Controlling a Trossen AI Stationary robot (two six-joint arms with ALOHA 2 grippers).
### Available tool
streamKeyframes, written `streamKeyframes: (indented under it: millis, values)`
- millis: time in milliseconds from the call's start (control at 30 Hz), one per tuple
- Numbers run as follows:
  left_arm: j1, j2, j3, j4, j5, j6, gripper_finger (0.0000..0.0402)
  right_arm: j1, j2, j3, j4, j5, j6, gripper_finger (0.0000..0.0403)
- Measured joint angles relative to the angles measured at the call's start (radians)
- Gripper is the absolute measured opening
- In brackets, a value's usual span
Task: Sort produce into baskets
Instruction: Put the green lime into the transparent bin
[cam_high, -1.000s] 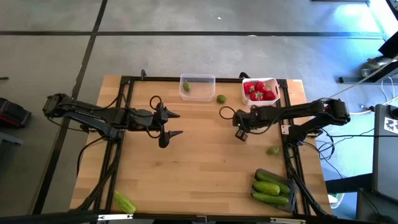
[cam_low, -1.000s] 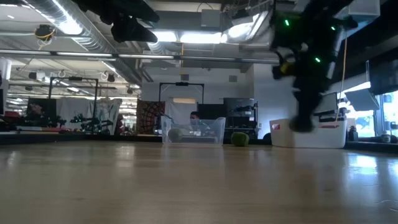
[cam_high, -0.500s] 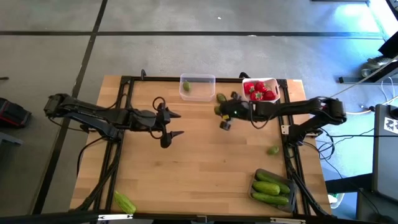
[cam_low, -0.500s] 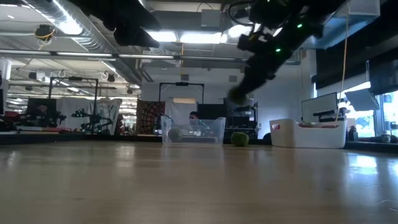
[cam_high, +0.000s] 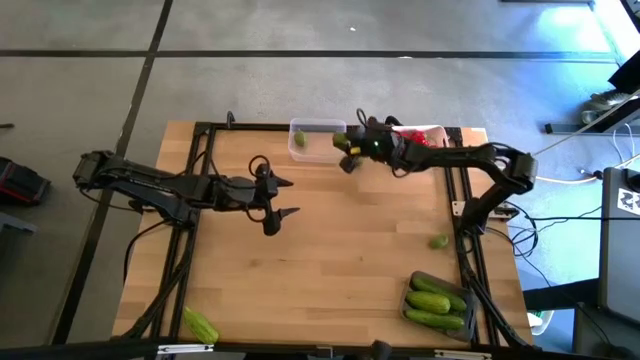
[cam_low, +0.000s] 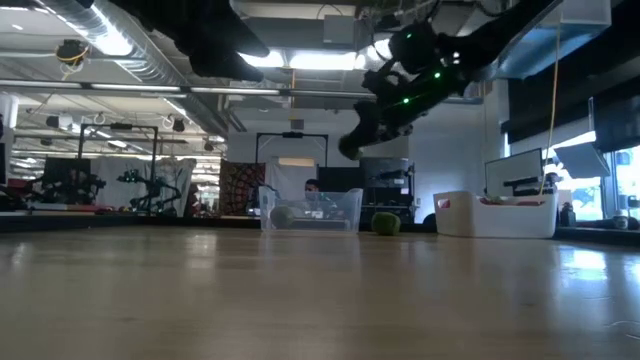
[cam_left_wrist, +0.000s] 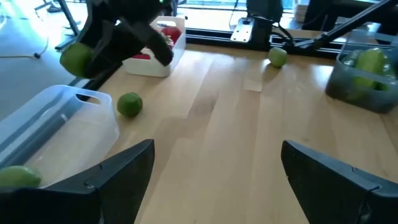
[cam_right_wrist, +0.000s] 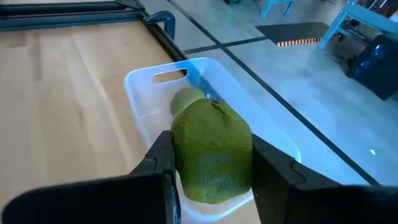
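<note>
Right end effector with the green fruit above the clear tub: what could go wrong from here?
The right end effector holds a green fruit over the clear tub's near rim, so an early release might bounce it out. Dropped inside, it could strike the fruit already there. Another green fruit lies just beside the tub.

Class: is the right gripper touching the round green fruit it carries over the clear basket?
Touching. In the right wrist view, the right gripper has its jaws pressed against both sides of the green fruit, above the clear basket.
</note>
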Motion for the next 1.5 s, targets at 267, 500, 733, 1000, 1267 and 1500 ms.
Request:
streamKeyframes:
  millis: [267,500,733,1000,1267,1500]
  values:
    - [0.025,0.002,0.000,0.000,-0.005,-0.003,0.0347,-0.075,0.149,0.134,-0.024,-0.069,0.010,0.0111]
    - [0.028,0.002,0.000,-0.001,-0.005,-0.007,0.0347,-0.111,0.266,0.222,-0.034,-0.068,-0.002,0.0111]
    - [0.028,0.002,0.000,-0.004,-0.005,0.000,0.0347,-0.117,0.293,0.232,-0.040,-0.041,-0.005,0.0143]
    - [0.030,0.002,0.000,-0.004,-0.005,0.001,0.0347,-0.116,0.293,0.232,-0.043,-0.015,-0.005,0.0229]
    - [0.030,0.002,0.000,-0.006,-0.005,-0.003,0.0347,-0.115,0.253,0.232,-0.122,-0.016,-0.018,0.0252]
    - [0.030,0.002,0.000,-0.014,-0.005,-0.004,0.0347,-0.115,0.072,0.233,-0.412,-0.024,-0.023,0.0240]
